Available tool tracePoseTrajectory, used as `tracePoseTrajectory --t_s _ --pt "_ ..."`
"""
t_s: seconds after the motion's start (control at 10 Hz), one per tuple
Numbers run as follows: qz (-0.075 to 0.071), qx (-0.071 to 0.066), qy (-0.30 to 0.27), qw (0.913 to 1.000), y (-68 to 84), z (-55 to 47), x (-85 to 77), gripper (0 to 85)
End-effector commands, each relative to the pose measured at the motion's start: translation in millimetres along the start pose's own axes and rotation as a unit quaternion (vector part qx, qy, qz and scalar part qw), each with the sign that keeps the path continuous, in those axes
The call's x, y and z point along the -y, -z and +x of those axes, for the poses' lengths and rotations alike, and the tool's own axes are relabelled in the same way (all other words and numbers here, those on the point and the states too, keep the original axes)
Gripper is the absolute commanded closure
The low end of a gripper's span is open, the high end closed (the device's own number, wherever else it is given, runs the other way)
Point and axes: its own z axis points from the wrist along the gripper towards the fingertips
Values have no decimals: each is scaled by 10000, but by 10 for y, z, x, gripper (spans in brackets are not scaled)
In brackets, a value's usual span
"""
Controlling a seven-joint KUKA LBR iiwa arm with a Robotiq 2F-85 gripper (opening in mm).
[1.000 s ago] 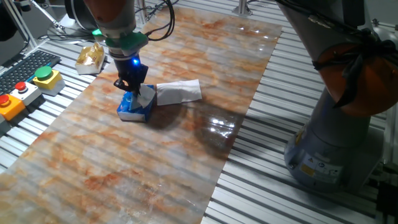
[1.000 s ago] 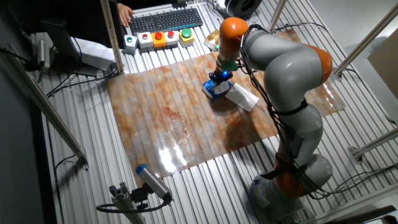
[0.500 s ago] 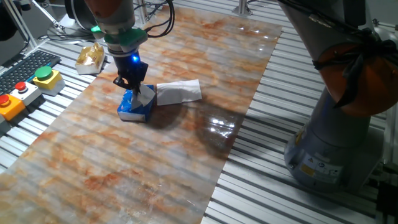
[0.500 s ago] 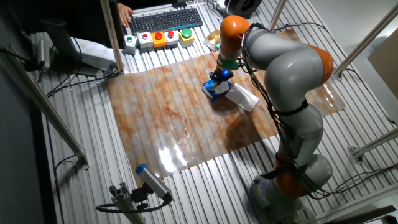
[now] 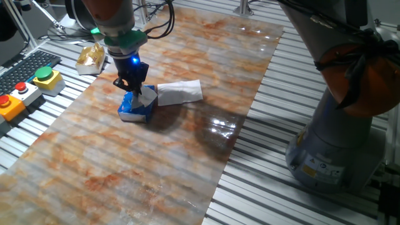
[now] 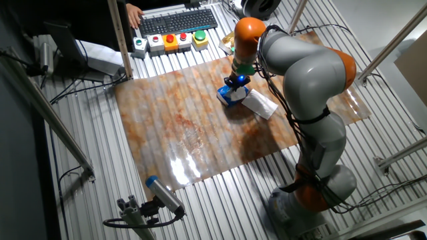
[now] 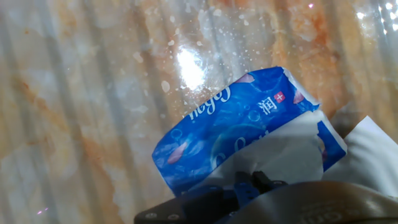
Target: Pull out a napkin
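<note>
The blue-and-white tissue packet [image 5: 134, 109] lies on the marbled mat; it also shows in the other fixed view [image 6: 231, 97] and in the hand view [image 7: 230, 124]. A white napkin [image 7: 280, 155] bulges from the packet's torn opening. My gripper [image 5: 132, 89] stands straight down on the packet's top, its dark fingertips [image 7: 249, 185] together in that white paper. A second white napkin [image 5: 180, 92] lies flat on the mat just right of the packet, touching it, and shows at the hand view's right edge [image 7: 373, 155].
A crumpled gold foil wrapper [image 5: 91, 57] lies at the mat's far left edge. Button boxes and a keyboard [image 6: 177, 21] sit to the left of it. My arm's base [image 5: 337, 144] stands to the right of the mat [image 5: 187, 156].
</note>
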Motion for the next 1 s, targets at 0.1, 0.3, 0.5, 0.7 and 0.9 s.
tracePoseTrajectory --t_s 0.1,0.3,0.5,0.7,0.9 --pt "17 8 -7 10000 1 4 -3 680" --pt "-29 -32 -15 10000 32 18 2 680" --pt "-23 -52 -69 10000 43 31 -8 510" --pt "37 -38 -107 9999 42 33 -11 510" --pt "37 -38 -115 9999 20 50 -30 510"
